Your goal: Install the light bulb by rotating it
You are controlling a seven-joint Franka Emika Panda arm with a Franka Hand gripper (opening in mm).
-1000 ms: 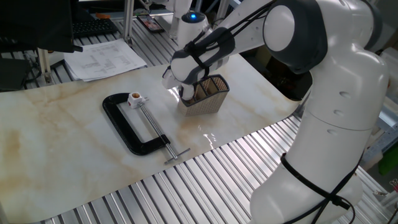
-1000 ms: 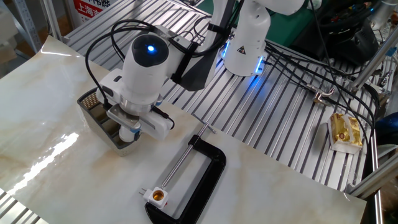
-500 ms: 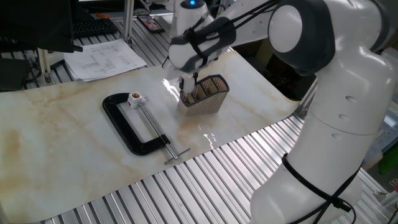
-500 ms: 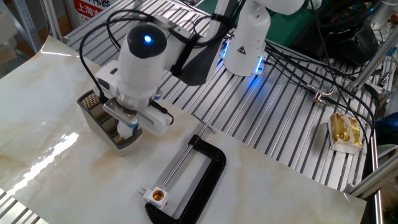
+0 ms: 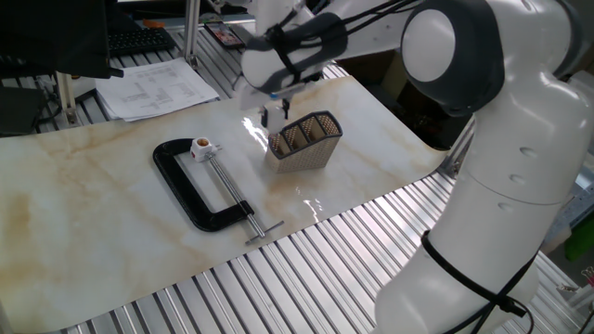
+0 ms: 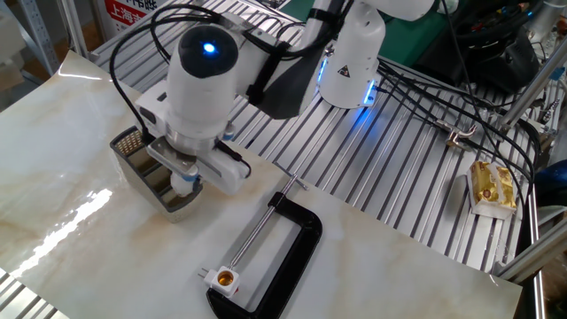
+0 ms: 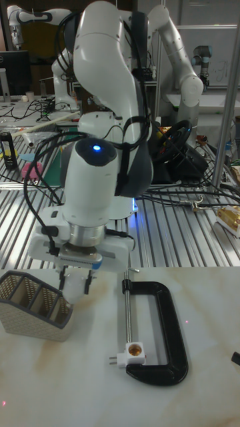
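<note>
Above the mesh basket (image 7: 33,303) (contents unclear), the gripper (image 7: 72,285) clasps the white light bulb (image 7: 71,288); no writing legible.

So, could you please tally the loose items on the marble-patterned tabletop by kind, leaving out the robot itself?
Plastic mesh basket with compartments: 1
Black C-clamp with steel screw: 1
Small white socket with orange centre: 1
White frosted light bulb, held in the gripper just above the basket: 1
Total: 4

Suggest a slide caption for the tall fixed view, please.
Gripper holds white bulb above mesh basket, beside black clamp.
</note>
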